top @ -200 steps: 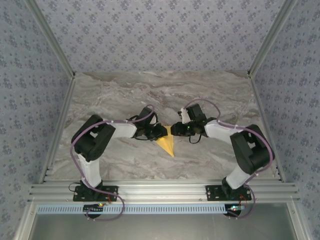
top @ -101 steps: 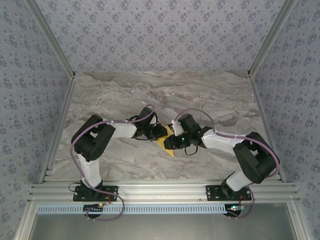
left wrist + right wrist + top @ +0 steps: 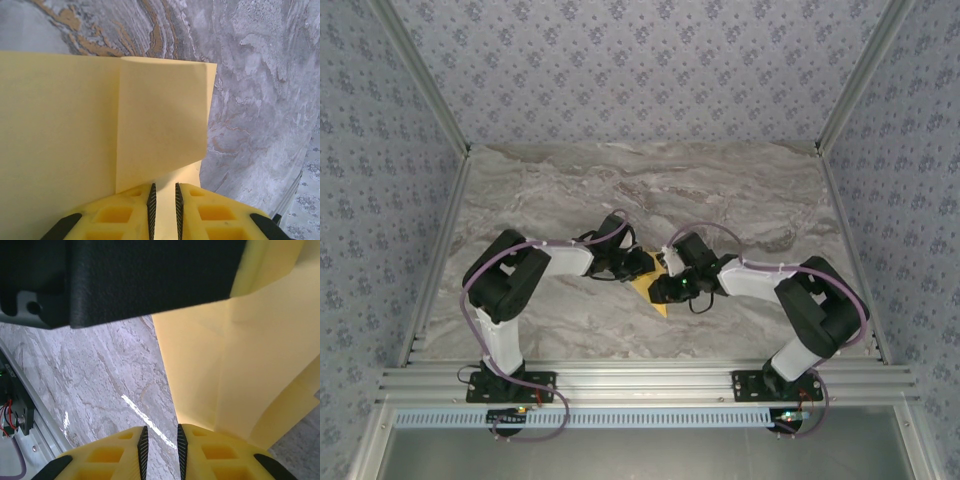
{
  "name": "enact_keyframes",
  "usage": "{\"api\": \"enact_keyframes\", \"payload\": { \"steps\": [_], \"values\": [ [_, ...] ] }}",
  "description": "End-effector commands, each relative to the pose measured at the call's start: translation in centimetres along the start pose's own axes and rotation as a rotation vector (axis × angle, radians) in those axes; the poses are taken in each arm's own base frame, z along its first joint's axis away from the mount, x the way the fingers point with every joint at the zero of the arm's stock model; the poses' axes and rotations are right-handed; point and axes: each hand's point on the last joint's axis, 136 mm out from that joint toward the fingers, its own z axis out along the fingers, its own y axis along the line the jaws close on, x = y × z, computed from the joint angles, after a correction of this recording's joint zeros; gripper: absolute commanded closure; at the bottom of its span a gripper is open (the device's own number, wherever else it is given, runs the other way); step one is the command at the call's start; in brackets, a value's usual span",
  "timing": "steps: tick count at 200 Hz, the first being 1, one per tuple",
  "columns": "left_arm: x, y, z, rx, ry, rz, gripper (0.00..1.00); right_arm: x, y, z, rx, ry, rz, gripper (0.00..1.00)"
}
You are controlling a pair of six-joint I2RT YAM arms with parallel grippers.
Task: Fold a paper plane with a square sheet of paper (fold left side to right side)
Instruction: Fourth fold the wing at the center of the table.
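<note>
Yellow paper plane (image 3: 160, 125) sits pinched in left claw (image 3: 163, 187) (right claw (image 3: 160, 429) part open, at its edge).

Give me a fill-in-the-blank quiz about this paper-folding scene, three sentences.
The paper is ____ in colour.
It lies on a ____-patterned table.
It sits between the left tool and the right tool of ____ arms.
Missing words: yellow; marble; two.

Hiding most of the paper plane (image 3: 655, 301) under the left gripper (image 3: 642, 265) and right gripper (image 3: 666, 287) from above; cropping it at the left wrist view's left edge.
</note>
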Motion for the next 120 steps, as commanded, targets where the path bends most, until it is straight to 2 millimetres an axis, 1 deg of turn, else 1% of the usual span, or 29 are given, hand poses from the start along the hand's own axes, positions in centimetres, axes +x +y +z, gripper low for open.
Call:
{"api": "enact_keyframes", "payload": {
  "steps": [1,39,90,120],
  "values": [
    [1.7,3.9,0.6,-0.128,0.041,-0.048,0.8,1.8,-1.0,0.8,0.031,0.052,0.016,0.76],
    [1.7,3.9,0.6,-0.128,0.041,-0.048,0.8,2.7,-1.7,1.1,0.046,0.062,0.034,0.76],
    [1.7,4.0,0.6,-0.131,0.042,-0.048,0.8,3.0,-2.1,0.8,0.077,0.061,0.027,0.77],
    [1.7,4.1,0.6,-0.134,0.041,-0.051,0.8,3.5,-2.4,0.8,0.099,0.081,0.021,0.77]
  ]
}}
